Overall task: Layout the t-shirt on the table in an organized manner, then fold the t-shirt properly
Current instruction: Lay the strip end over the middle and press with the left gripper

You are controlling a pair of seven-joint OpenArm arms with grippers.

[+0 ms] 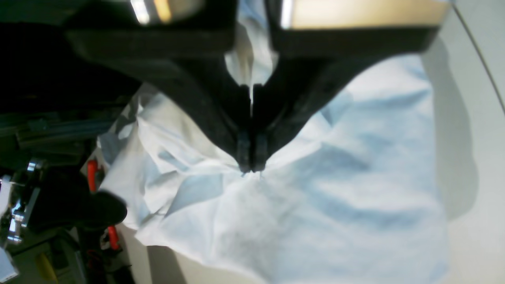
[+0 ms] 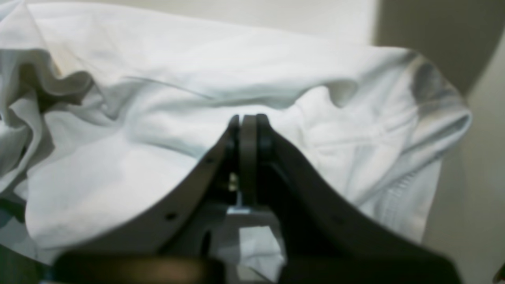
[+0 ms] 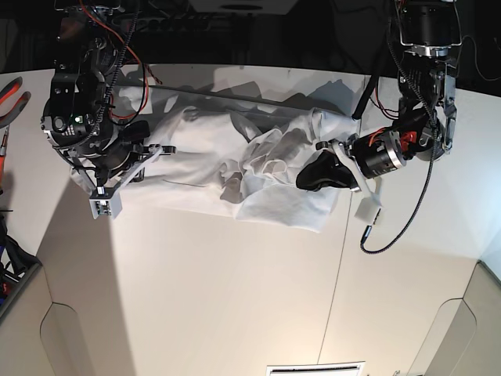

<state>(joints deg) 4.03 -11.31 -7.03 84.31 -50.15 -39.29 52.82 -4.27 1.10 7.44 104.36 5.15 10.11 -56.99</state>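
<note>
The base view looks down from high above onto the table (image 3: pixel 235 298), arms entering at 10 and 2 o'clock. The left wrist view sits right behind its gripper (image 1: pixel 251 167), fingers pointing toward 6 o'clock, very near the shirt (image 1: pixel 315 205). The right wrist view points toward 12 o'clock past its gripper (image 2: pixel 247 120), equally near. All three share the shirt.

Beyond the far edge of the white work surface (image 3: pixel 235 298) we see mostly darkness. At its left side, red-handled pliers (image 3: pixel 11 92) lie on a pale ledge. Near its front edge, a white vent grille (image 3: pixel 315 368) shows.
</note>
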